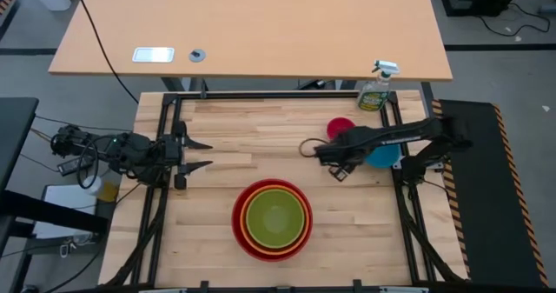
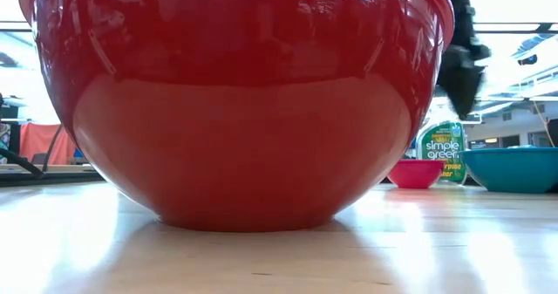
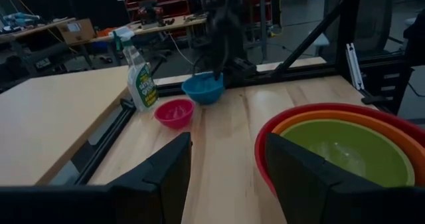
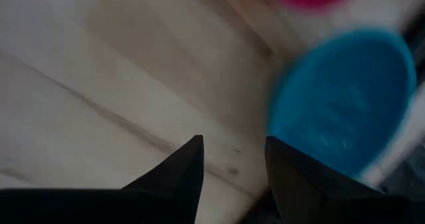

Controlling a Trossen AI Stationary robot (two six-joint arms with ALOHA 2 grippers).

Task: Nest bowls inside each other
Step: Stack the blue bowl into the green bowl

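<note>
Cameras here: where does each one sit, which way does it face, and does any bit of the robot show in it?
High view: above the table, looking straight down; both arms show, left gripper and right gripper.
Low view: at tabletop height, looking level at the red bowl; a dark arm hangs at upper right.
Left wrist view: on the left arm, facing across the table; its own fingers show.
Right wrist view: on the right arm, facing down at the wood; its fingers show.
Shared: all four see the blue bowl and pink bowl.

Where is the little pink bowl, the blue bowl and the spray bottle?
pink bowl (image 3: 174,113), left wrist view, inside.
blue bowl (image 3: 203,89), left wrist view, front wall.
spray bottle (image 3: 141,82), left wrist view, label.
</note>
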